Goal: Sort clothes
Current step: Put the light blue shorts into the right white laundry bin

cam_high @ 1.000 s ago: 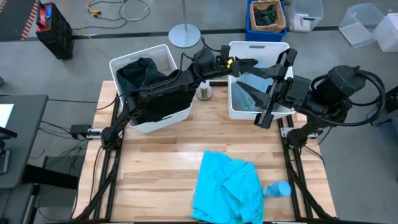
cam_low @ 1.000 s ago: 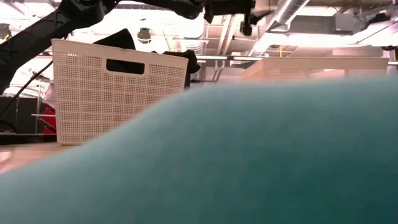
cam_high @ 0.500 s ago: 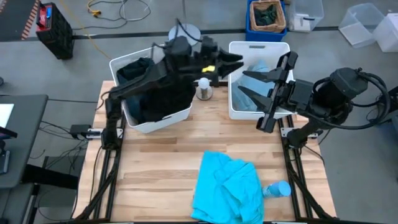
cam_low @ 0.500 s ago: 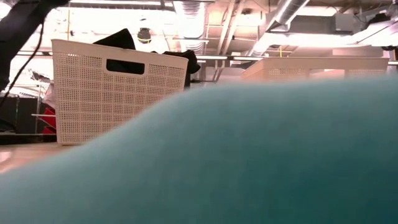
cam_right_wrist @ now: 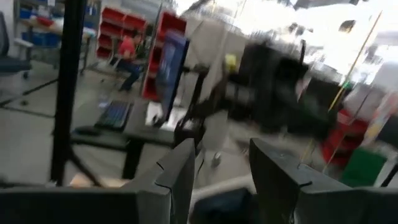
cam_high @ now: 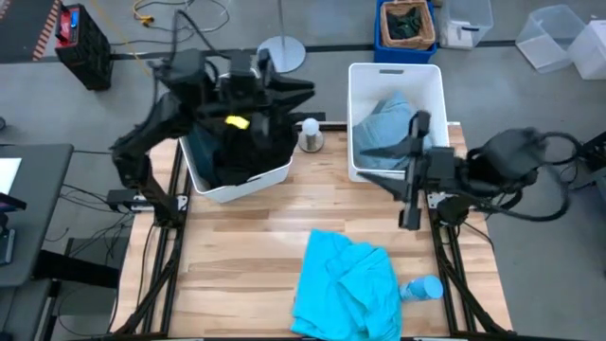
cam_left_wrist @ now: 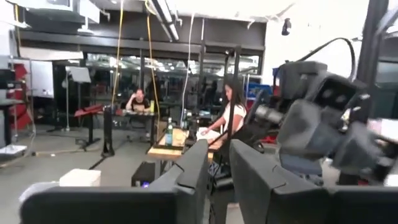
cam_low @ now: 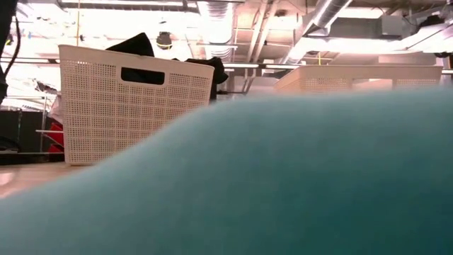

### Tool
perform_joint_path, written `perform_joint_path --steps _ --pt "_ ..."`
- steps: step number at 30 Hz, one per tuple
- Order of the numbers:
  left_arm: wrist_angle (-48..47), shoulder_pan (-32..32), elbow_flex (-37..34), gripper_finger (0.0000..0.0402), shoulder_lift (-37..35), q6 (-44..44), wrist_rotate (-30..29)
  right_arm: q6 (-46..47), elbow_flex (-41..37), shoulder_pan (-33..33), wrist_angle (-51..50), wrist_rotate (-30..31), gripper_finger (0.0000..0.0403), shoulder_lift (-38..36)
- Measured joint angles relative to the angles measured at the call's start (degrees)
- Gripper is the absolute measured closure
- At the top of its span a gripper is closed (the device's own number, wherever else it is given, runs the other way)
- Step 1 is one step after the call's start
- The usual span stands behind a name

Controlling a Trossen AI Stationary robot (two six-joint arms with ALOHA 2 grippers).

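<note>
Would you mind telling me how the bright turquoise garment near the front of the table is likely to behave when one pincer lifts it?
The turquoise garment lies crumpled in soft folds on the table, so it will probably drape and hang limp rather than hold shape. It looks like thin fabric, likely light. Lifted by one spot, its spread-out edges may trail across the wood.

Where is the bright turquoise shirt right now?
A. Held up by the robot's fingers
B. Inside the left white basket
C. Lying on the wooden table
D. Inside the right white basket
C. In the high view the bright turquoise shirt lies crumpled on the wooden table, near its front edge, with both white baskets farther back and neither arm touching it.
</note>
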Motion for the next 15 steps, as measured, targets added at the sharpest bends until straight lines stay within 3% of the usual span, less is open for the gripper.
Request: perform_joint_path --steps 8,15 --pt "-10.01 -3.09 0.00 0.0371 -4.92 2.96 -3.27 9.06 0.02 -0.09 -7.15 0.02 0.0234 3.17" --pt "-11.84 -6.16 -3.28 0.0392 -8.93 2.07 -6.31 14.81 0.02 -1.53 -12.31 -0.11 0.0234 7.82"
